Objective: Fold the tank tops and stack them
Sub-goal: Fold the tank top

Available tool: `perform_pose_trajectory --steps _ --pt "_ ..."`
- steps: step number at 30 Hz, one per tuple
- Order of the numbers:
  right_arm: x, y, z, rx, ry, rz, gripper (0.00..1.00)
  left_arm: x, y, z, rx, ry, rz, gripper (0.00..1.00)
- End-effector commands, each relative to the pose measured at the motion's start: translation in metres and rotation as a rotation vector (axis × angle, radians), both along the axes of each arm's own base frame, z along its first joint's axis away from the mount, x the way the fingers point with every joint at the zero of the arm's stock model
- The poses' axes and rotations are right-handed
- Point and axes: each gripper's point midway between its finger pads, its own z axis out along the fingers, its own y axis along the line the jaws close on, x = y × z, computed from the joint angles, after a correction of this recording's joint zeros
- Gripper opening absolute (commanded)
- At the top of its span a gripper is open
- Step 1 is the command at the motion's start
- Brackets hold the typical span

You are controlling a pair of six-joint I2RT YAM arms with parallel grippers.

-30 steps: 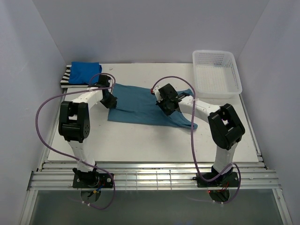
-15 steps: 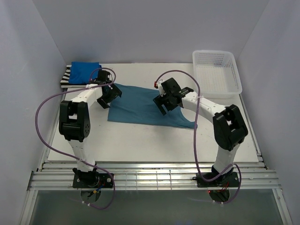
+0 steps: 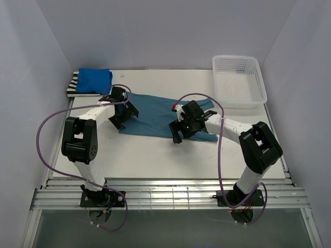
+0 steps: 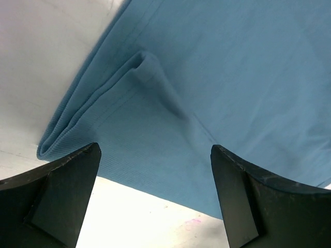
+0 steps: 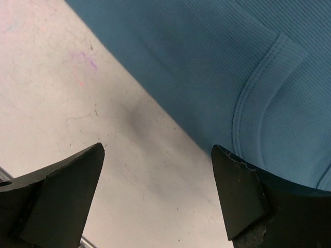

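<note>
The teal tank top (image 3: 155, 114) lies flat across the middle of the table, with a doubled hem at its left end (image 4: 103, 119). My left gripper (image 3: 126, 116) hangs open over that left end, near edge of the cloth between its fingers (image 4: 155, 155), holding nothing. My right gripper (image 3: 179, 133) is open just above the top's near edge by an armhole seam (image 5: 243, 103); bare table shows between its fingers (image 5: 158, 150). The bright blue tank top (image 3: 94, 80) sits folded on the striped tank top (image 3: 72, 87) at the back left corner.
A white lattice basket (image 3: 239, 80) stands at the back right corner. Purple cables loop from both arms. White walls close in the table (image 3: 155, 155) on three sides; a slatted rail runs along the near edge.
Both grippers have opened and let go of the teal top, then the right one moved toward me to the top's near edge. The teal top now lies still on the table.
</note>
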Motion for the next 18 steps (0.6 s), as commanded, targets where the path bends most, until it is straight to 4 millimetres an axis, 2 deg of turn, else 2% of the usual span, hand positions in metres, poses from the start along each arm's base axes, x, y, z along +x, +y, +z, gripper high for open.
perform_pose_trajectory --steps 1,3,4,7,8,10,11,13,15,17,18 --pt "0.022 0.018 0.0 0.045 -0.037 0.003 0.9 -0.008 -0.006 -0.01 -0.043 0.013 0.006 0.98" --pt "0.021 0.015 -0.01 0.027 -0.028 -0.009 0.9 -0.022 -0.005 -0.021 -0.04 0.047 0.011 0.98" --pt "0.014 0.009 -0.022 0.006 -0.007 -0.017 0.9 -0.026 -0.004 -0.024 -0.039 0.051 0.012 0.98" --pt "-0.001 0.0 -0.036 -0.005 0.017 -0.018 0.9 -0.042 -0.001 -0.033 -0.029 0.078 0.01 0.98" --pt "-0.018 -0.009 -0.049 -0.018 0.057 -0.008 0.9 -0.046 0.0 -0.036 -0.027 0.087 0.005 0.98" --pt "-0.032 -0.011 -0.049 -0.002 0.06 0.004 0.9 -0.059 0.002 -0.041 -0.025 0.107 0.006 0.98" --pt "-0.051 -0.015 -0.058 -0.019 0.087 0.027 0.9 -0.064 0.003 -0.041 -0.027 0.11 0.011 0.98" --pt "-0.064 -0.013 -0.052 0.001 0.08 0.037 0.9 -0.083 0.009 -0.041 -0.013 0.122 0.029 0.98" --pt "-0.087 -0.017 -0.059 -0.002 0.112 0.052 0.9 -0.096 0.013 -0.041 -0.011 0.126 0.041 0.98" --pt "-0.102 -0.013 -0.053 0.024 0.116 0.047 0.9 -0.116 0.015 -0.037 -0.018 0.126 0.042 0.98" --pt "-0.114 -0.018 -0.059 0.015 0.135 0.048 0.9 -0.122 0.016 -0.037 -0.024 0.127 0.054 0.98"
